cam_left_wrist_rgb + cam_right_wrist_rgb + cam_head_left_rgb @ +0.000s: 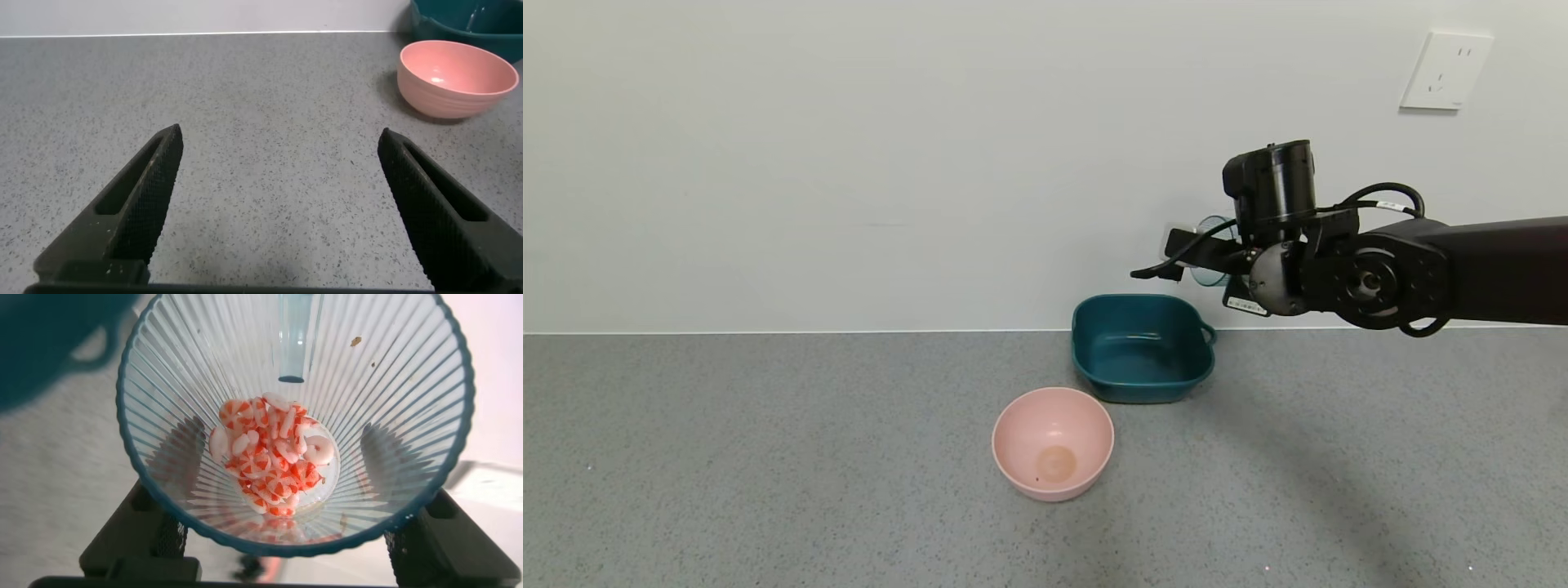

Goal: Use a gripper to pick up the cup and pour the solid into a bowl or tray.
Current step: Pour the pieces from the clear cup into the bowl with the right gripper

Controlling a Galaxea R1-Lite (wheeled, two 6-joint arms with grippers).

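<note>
My right gripper (1186, 258) is shut on the pale blue ribbed cup (1214, 230) and holds it in the air near the wall, above the far right side of the dark teal basin (1141, 382). In the right wrist view I look into the cup (384, 384); the white and pinkish-orange pieces (274, 461) lie heaped at its bottom. The black fingers (167, 539) press the cup from both sides. A blurred part of the basin (41, 343) shows beside the cup. The basin looks empty in the head view.
A round pink bowl (1013, 425) stands on the grey table in front of the basin, a little to its left. My left gripper (278, 135) is open well above bare table, with the pink bowl (458, 82) and the basin (478, 20) beyond it. A white wall runs behind.
</note>
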